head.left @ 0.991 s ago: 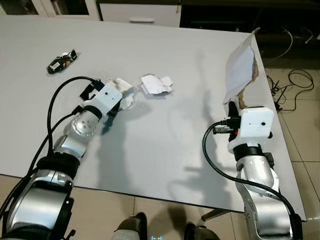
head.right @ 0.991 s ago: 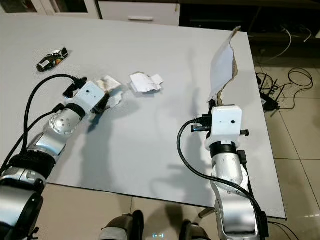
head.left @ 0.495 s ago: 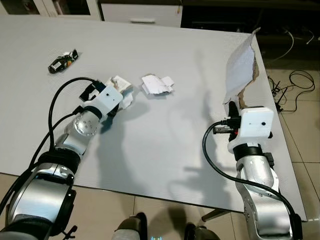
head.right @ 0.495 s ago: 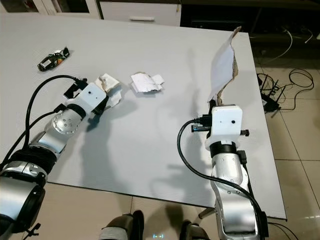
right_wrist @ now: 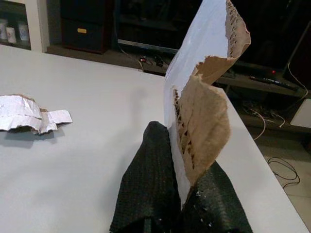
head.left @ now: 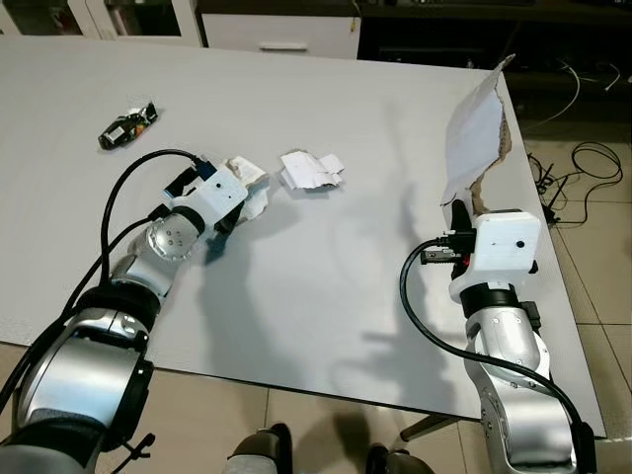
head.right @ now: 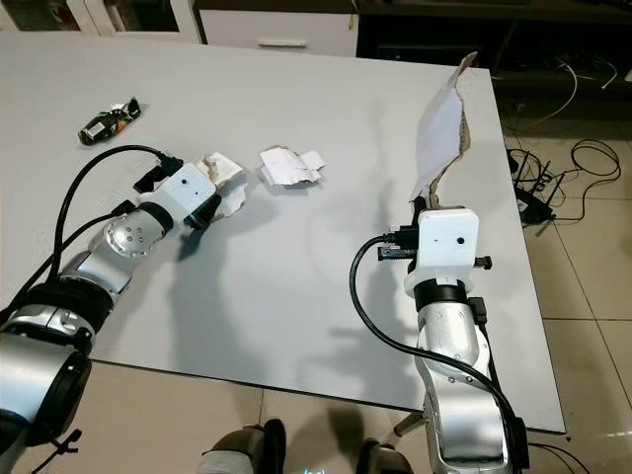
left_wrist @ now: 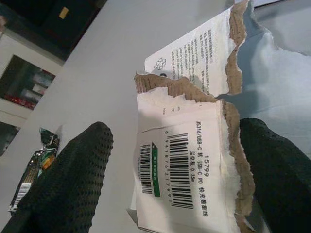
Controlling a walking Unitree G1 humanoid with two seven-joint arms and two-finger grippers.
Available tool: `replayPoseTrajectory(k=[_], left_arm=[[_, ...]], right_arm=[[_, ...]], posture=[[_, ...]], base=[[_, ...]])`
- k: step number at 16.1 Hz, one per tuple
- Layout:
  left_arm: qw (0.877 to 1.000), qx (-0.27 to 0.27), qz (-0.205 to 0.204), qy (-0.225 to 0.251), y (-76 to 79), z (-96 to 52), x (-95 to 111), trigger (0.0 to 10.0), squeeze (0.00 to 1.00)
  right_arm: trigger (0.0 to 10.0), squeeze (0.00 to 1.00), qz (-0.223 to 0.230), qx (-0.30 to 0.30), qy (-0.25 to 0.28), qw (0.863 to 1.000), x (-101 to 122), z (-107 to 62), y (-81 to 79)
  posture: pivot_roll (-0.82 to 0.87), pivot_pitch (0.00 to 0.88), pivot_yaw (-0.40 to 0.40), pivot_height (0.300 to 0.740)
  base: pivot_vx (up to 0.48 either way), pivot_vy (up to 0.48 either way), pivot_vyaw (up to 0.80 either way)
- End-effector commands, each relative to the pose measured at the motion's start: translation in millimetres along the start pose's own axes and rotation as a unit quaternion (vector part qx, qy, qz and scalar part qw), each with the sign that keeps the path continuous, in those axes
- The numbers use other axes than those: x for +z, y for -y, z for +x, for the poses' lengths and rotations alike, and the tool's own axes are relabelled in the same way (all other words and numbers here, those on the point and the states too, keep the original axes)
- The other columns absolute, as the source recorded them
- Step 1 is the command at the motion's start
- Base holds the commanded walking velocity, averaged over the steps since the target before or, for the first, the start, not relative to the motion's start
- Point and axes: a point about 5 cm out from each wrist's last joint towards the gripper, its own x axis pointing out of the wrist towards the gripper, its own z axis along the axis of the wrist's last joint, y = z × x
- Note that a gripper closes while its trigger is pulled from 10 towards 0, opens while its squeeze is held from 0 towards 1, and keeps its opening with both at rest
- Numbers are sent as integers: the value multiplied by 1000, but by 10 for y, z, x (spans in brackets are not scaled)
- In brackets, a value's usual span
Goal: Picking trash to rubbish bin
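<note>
Scraps of torn white card are what you're clearing, and two lie on the grey counter [head.left: 326,89] with a third already in hand. Your left gripper [left_wrist: 170,170] has its jaws spread wide to either side of the nearest scrap [left_wrist: 184,160], which stands up on the counter straight ahead between the two black fingers [left_wrist: 73,179], so closing should catch it by its sides. Judging from the wrist view, the jaws have not yet pinched it. That scrap carries barcodes, a green stripe and printed text reading "15799" and what looks like "USB-C"; a second torn flap behind it shows a recycling mark and fine print too small to read. Another scrap [head.left: 310,167] sits just beyond and to the right of your left gripper, nearer that arm than the other. A dark wrapper [head.left: 126,122] lies well apart toward the far left. Your right gripper [right_wrist: 177,204] is clamped on a tall torn card [head.left: 477,133], white on one face and brown on the other, held upright near the counter's right edge. You'll find no bin in view.
</note>
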Motion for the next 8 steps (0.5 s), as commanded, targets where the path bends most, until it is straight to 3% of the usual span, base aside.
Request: replayPoseTrajectory(k=[1, 2, 4, 8], left_arm=[[995, -72, 3, -66, 256, -62, -276, 4784, 0], [993, -92, -1, -71, 288, -65, -287, 4314, 0], [988, -128, -9, -80, 367, -77, -311, 0, 0], [985, -148, -14, -87, 431, -94, -345, 0, 0]], right_arm=[[10000, 0, 3, -8, 1, 1000, 5, -20, 27], [10000, 0, 3, -9, 0, 1000, 0, -26, 31], [10000, 0, 3, -11, -3, 1000, -8, -39, 36], [10000, 0, 2, -13, -5, 1000, -14, -46, 46]], posture=[[132, 173, 28, 740], [129, 177, 30, 740], [126, 178, 31, 740], [118, 179, 31, 740]], base=[[0, 0, 0], [0, 0, 0], [0, 0, 0], [0, 0, 0]])
